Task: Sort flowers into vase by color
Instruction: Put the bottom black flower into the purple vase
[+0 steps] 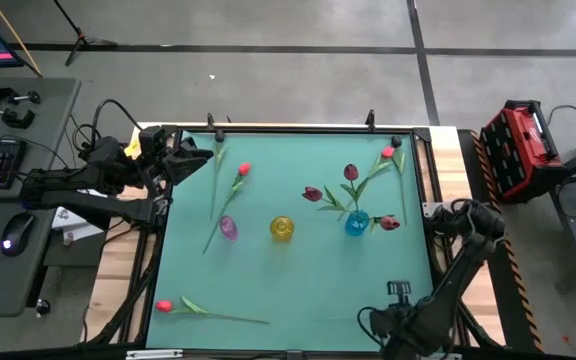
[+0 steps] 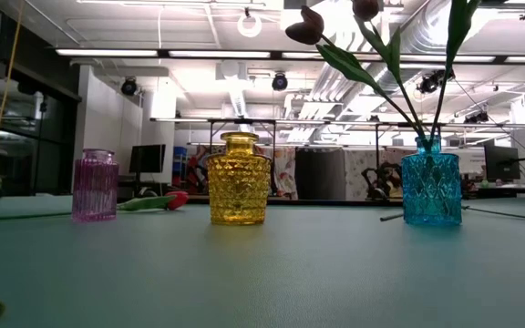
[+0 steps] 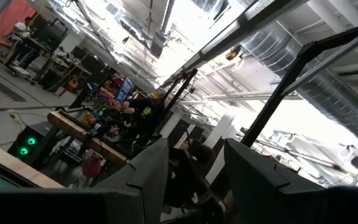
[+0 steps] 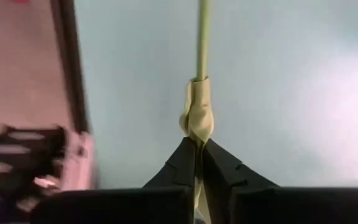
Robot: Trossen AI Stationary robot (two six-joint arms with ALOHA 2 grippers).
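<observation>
Three small glass vases stand mid-table: pink (image 1: 228, 228), yellow (image 1: 282, 228) and blue (image 1: 357, 222). The blue vase (image 2: 431, 189) holds several tulips, maroon and red-pink. One red tulip (image 1: 243, 170) lies flat beside the pink vase, and another red tulip (image 1: 164, 305) lies at the near-left corner. My right gripper (image 4: 199, 149) is low by the table's near edge, shut on a thin green stem. My left gripper (image 1: 203, 156) hovers at the far-left corner, open (image 3: 197, 180), its camera tipped up at the room. My right gripper pinches a thin green stem between its two fingertips (image 4: 185, 163), right at the pale tan leaf base wrapped round the stem. The stem runs straight on from the fingers over the teal table. Its head is outside the wrist view, and the arm hides it from above.
A loose green stem (image 1: 215, 180) lies near the left gripper. A dark frame (image 1: 298, 130) borders the teal mat, with wooden strips outside it. Free mat lies between the vases and the near edge. A red toolbox (image 1: 521, 135) sits off the table on the right.
</observation>
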